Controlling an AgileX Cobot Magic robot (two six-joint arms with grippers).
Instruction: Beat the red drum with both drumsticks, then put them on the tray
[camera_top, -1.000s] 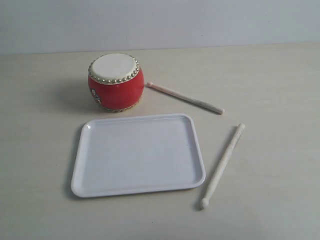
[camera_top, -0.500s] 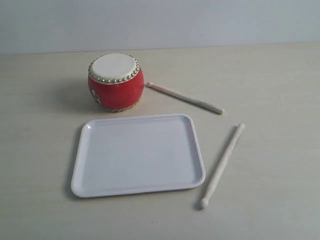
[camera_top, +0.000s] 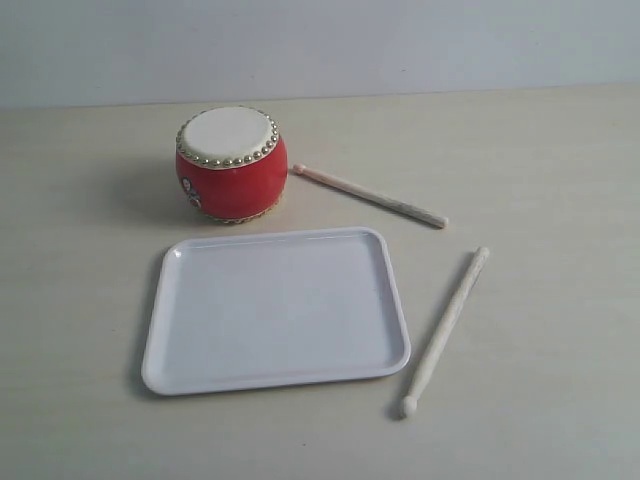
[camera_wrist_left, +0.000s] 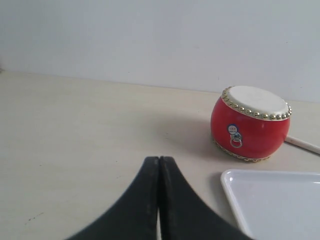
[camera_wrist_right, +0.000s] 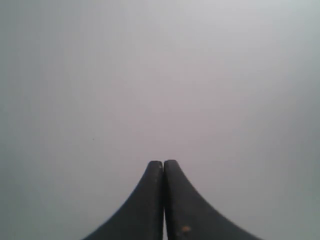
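The red drum (camera_top: 232, 166) stands upright on the table behind the white tray (camera_top: 277, 308). One drumstick (camera_top: 368, 195) lies on the table just right of the drum. The other drumstick (camera_top: 445, 331) lies right of the tray, bead tip toward the front. Neither gripper shows in the exterior view. In the left wrist view my left gripper (camera_wrist_left: 159, 161) is shut and empty, short of the drum (camera_wrist_left: 250, 123) and a corner of the tray (camera_wrist_left: 235, 192). My right gripper (camera_wrist_right: 163, 164) is shut and empty, facing only a blank grey wall.
A pale wooden table (camera_top: 90, 300) carries everything, with a plain grey wall (camera_top: 320, 45) along its far edge.
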